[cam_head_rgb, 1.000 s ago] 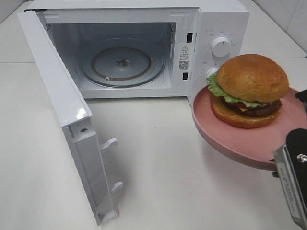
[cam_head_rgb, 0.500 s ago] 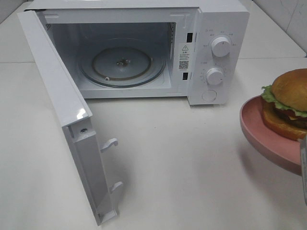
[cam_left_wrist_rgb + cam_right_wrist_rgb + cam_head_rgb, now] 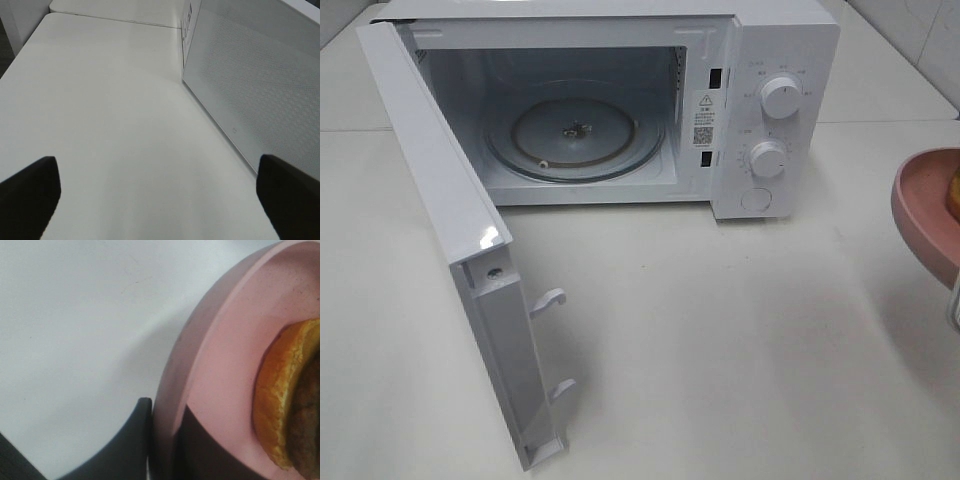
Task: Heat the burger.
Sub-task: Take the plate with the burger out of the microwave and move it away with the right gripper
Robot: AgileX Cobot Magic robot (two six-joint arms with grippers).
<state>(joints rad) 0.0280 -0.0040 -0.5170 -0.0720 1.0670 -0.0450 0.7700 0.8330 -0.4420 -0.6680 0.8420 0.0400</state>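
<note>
The right fingers [image 3: 162, 440] are gripping the plate [image 3: 210, 365] rim, carrying the burger [image 3: 287, 400] at the bench's right edge. The left fingers [image 3: 30, 192] are hanging spread wide, empty. Next, the plate needs swinging into the microwave [image 3: 580, 130].

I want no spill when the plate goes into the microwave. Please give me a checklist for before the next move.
1. Microwave door fully open: ok.
2. Turntable bare: ok.
3. Right gripper clamped on pink plate rim: ok.
4. Burger sitting on the plate: ok, though only partly visible.
5. Plate level: cannot tell.
6. Left gripper open, holding nothing, outside the door: ok.
</note>
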